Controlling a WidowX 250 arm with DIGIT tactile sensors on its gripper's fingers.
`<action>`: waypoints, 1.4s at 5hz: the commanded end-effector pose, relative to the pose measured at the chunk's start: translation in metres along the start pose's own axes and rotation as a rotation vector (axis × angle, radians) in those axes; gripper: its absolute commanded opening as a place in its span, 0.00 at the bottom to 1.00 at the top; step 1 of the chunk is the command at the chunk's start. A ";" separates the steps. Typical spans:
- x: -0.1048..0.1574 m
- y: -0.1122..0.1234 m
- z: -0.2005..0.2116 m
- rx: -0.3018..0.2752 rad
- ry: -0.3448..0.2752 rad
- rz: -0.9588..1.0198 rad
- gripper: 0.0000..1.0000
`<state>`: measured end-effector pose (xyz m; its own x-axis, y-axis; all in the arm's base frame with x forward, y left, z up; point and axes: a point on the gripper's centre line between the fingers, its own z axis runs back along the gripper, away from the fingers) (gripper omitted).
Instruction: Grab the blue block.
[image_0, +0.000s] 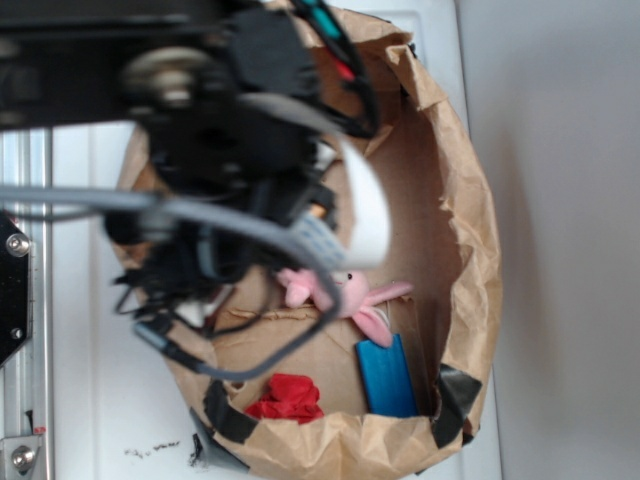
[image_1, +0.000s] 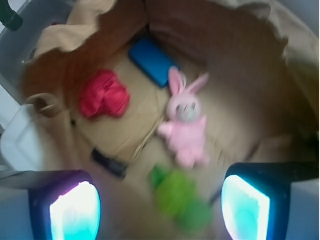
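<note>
Wrist view: my gripper (image_1: 160, 205) hangs with its fingers (image_1: 75, 210) spread wide, nothing between them, above the crumpled brown paper bag (image_1: 260, 30). Fuzzy green plush toy (image_1: 180, 197) lies directly below, pink plush bunny (image_1: 186, 122) just beyond it. Flat bright blue rectangular block (image_1: 151, 61) sits past the bunny's ears, against the bag's far wall. Red wrinkly lump (image_1: 105, 94) lies apart to its left. Exterior view: bag rests on the white bench (image_0: 90, 400).
</note>
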<state>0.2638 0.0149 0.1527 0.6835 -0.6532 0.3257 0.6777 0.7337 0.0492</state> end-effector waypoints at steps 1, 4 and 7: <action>0.020 0.003 -0.008 0.060 -0.074 -0.149 1.00; 0.064 -0.017 -0.073 0.090 0.046 -0.214 1.00; 0.087 -0.007 -0.104 0.076 0.055 -0.225 1.00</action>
<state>0.3361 -0.0533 0.0599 0.5632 -0.8038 0.1914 0.7985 0.5890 0.1243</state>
